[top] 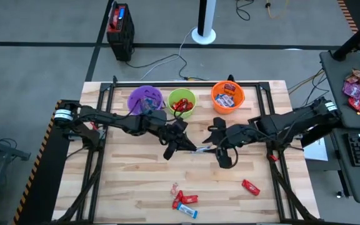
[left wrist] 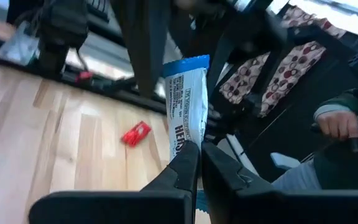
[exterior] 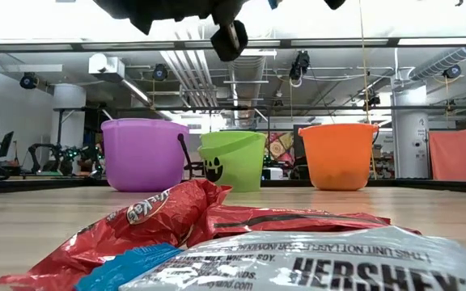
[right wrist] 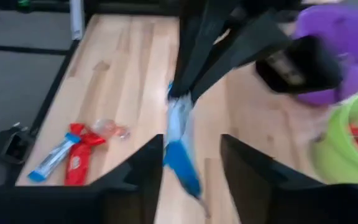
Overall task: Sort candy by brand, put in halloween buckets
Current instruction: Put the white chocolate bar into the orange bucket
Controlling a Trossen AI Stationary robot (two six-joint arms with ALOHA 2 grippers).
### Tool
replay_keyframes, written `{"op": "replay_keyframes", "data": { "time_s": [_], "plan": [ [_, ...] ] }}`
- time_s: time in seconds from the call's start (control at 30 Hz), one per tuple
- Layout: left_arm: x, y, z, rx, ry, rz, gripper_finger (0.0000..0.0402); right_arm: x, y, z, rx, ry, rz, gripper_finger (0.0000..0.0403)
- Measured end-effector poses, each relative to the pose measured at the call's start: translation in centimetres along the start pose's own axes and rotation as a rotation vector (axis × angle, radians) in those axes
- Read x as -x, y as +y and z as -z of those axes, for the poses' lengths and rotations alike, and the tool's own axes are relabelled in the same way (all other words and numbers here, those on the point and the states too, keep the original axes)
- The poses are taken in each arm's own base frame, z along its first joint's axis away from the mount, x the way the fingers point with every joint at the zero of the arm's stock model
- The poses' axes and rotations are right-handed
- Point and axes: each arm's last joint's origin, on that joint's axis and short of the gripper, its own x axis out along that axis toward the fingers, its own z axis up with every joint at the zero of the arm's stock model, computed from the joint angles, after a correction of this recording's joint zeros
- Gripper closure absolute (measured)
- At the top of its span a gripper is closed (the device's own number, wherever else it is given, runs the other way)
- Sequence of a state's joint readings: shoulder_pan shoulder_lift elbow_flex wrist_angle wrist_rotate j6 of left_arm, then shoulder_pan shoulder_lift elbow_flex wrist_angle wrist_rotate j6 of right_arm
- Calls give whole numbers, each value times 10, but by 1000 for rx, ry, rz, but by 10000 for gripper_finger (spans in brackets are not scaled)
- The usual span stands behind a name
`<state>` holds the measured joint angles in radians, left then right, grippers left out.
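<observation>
Mid-bench handover, blue-and-white bar (left wrist: 186,99) pinched by its end in closed left hand (left wrist: 199,149), dangling between spread fingers of open right hand (right wrist: 191,155): close right hand squarely before left release, then carry toward orange bucket (top: 227,97), far right.

three buckets (top: 186,100) in a row behind both tools; candy (top: 185,202) lies in front.

"hershey's" in large print on silver-white bar wrapper (exterior: 330,263) nearest low camera, fine print above partly readable; partial white script on red wrapper (exterior: 148,214), not legible.
</observation>
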<state>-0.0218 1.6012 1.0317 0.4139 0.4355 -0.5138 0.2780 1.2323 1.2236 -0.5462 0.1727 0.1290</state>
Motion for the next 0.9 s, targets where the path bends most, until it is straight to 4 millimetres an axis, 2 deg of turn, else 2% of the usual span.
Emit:
{"op": "replay_keyframes", "data": {
  "time_s": [0.23,0.5,0.67,0.8,0.9],
  "plan": [
    [0,-3,-5,-24,-38,27,402,-8,-4,0,1,24,-72,376],
    [1,-1,-3,11,-11,22,398,-3,-5,-3,-8,17,-75,387],
    [2,1,-3,36,-1,12,356,-2,-11,-5,-65,22,-53,388],
    [5,11,-3,87,6,-51,311,0,-28,-1,-151,106,9,388],
    [10,22,-4,115,7,-111,281,5,-49,5,-213,215,94,388]
  ]
}}
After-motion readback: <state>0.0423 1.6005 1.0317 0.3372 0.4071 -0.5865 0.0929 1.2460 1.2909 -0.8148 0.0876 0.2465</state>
